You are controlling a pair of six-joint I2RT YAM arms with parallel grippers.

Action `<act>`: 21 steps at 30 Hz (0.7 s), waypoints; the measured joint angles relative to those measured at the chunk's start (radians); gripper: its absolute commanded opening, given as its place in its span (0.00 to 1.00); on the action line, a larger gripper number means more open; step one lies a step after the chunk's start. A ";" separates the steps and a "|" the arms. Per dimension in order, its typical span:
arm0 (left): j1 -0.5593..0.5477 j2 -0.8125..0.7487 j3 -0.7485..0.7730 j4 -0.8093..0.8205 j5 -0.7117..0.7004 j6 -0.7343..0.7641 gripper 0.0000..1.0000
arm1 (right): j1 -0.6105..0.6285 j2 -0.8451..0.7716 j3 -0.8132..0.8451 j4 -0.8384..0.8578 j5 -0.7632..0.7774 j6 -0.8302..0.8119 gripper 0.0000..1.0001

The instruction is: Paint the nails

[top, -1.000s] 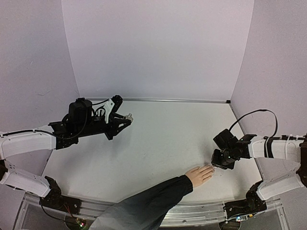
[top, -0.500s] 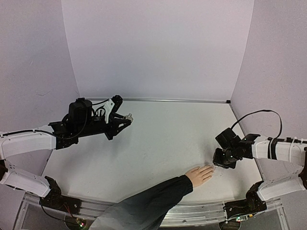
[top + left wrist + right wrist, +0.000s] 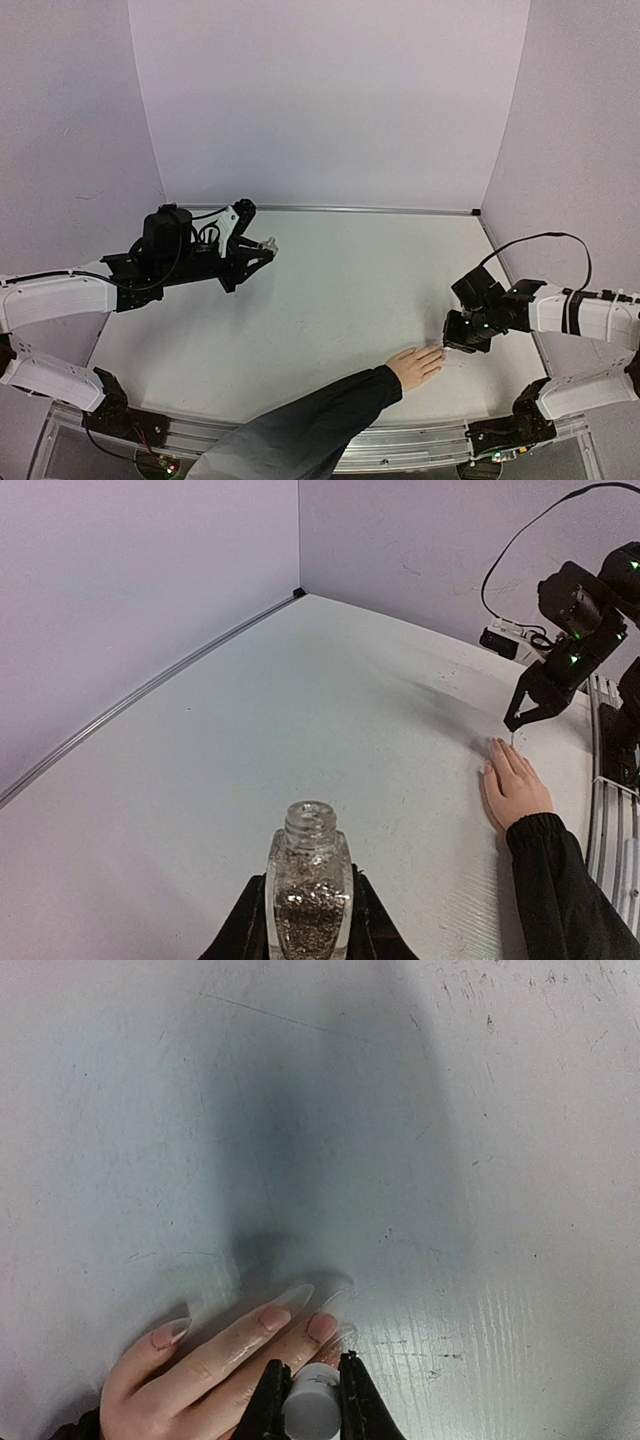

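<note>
Glass bottle [image 3: 310,880] stays clamped in our left gripper [image 3: 308,935]; our right gripper [image 3: 310,1368], pinching a white cap [image 3: 312,1412], has shifted slightly over the nails [image 3: 297,1293], so we're likely mid-painting.

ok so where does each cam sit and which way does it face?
Top external: fixed high behind the robot, looking down across the table to the back wall; both arms show, left claw and right claw.
Left wrist: on the left arm, facing across the table toward the right arm; its own claw at the bottom, shut on a glass bottle.
Right wrist: looking down at the table; its own claw grips a small white cylinder by the nails.
Shared: the hand shows in all three.
</note>
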 measured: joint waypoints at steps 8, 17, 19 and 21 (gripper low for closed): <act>0.000 0.000 0.000 0.000 0.000 0.000 0.00 | 0.000 0.021 0.000 0.002 -0.008 -0.002 0.00; 0.000 0.000 0.000 0.000 0.000 0.000 0.00 | 0.000 0.032 0.000 0.005 -0.003 0.004 0.00; 0.000 0.000 0.000 0.000 0.000 0.000 0.00 | 0.000 0.033 0.000 0.009 0.001 0.009 0.00; 0.000 0.000 0.000 0.000 0.000 0.000 0.00 | 0.000 0.035 0.000 0.013 0.005 0.012 0.00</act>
